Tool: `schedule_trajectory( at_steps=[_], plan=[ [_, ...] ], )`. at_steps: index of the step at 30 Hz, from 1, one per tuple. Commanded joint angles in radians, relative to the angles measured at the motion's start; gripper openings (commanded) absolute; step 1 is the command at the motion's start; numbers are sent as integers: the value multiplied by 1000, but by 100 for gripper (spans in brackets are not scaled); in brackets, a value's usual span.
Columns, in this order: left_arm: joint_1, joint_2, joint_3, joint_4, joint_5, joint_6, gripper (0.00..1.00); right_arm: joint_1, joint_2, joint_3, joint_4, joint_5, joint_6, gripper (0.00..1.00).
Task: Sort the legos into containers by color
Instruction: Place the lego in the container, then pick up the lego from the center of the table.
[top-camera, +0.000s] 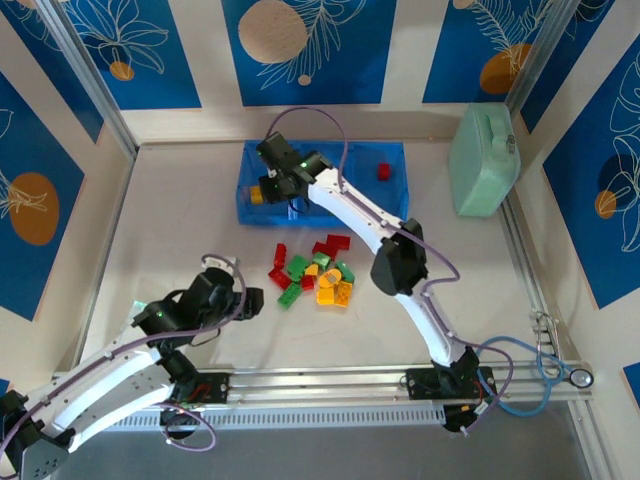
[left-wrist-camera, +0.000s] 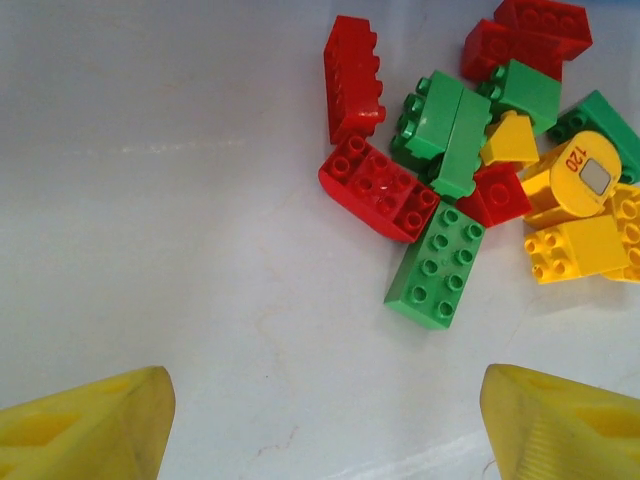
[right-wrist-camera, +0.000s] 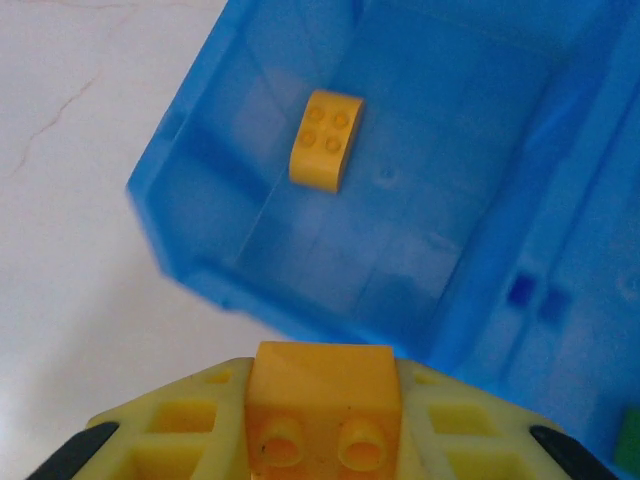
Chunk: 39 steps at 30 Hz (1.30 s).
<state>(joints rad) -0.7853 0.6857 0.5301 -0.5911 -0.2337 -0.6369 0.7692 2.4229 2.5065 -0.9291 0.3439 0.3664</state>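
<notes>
Legos (top-camera: 315, 278), top view: loose red/green/yellow heap mid-tabletop. The left gripper (top-camera: 255, 300) is just beside the heap's left side, apart from it. Blue tray (top-camera: 398, 185) sits at the far edge. The right gripper (top-camera: 275, 185) is over its left compartment, and one red brick (top-camera: 383, 171) lies in the right compartment.
Left wrist: fingers (left-wrist-camera: 90, 430) spread wide, nothing between them. The heap is ahead toward the right, green brick (left-wrist-camera: 436, 268) nearest.
Right wrist: fingers (right-wrist-camera: 170, 430) pinch a yellow-orange brick (right-wrist-camera: 322, 385) above the tray's corner compartment. A second yellow brick (right-wrist-camera: 326, 138) lies studs-up on that compartment's floor.
</notes>
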Motion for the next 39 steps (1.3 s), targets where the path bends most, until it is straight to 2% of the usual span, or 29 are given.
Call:
schedule_trajectory(
  at_steps=[1, 3, 5, 6, 7, 8, 10, 14, 17, 22, 27, 33, 39],
  plan=[
    [-26, -12, 7, -51, -42, -26, 80, -21, 102, 180, -95, 16, -74, 30],
    [-38, -9, 12, -53, -45, -28, 80, -39, 135, 220, -70, 14, -83, 31],
    [-48, -1, 17, -52, -48, -28, 80, -52, 137, 201, -22, 7, -81, 39],
    [-52, 8, 23, -49, -49, -28, 80, -55, 136, 196, -8, 11, -83, 49],
    [-55, 18, 30, -47, -50, -27, 80, -58, 136, 202, -5, 20, -85, 67],
    [-59, 29, 36, -43, -52, -26, 80, -59, 135, 214, -8, 25, -87, 80],
    [-70, 62, 51, -32, -55, -21, 80, -62, 115, 248, -29, 38, -85, 85],
    [-101, 132, 92, 3, -53, -5, 80, -58, -17, 185, -37, 41, -74, 86],
    [-131, 199, 131, 47, -51, 8, 80, -51, -182, 9, 4, 54, -69, 86],
    [-160, 351, 182, 155, -19, 34, 79, -73, -515, -439, 165, 26, -41, 86],
    [-160, 526, 261, 234, 17, 71, 74, -123, -779, -842, 263, 7, 8, 83],
    [-111, 756, 395, 290, 88, 116, 72, -189, -1052, -1258, 356, -15, 100, 76],
    [-55, 960, 570, 261, 149, 179, 71, -255, -1212, -1508, 366, -34, 175, 73]
  ],
)
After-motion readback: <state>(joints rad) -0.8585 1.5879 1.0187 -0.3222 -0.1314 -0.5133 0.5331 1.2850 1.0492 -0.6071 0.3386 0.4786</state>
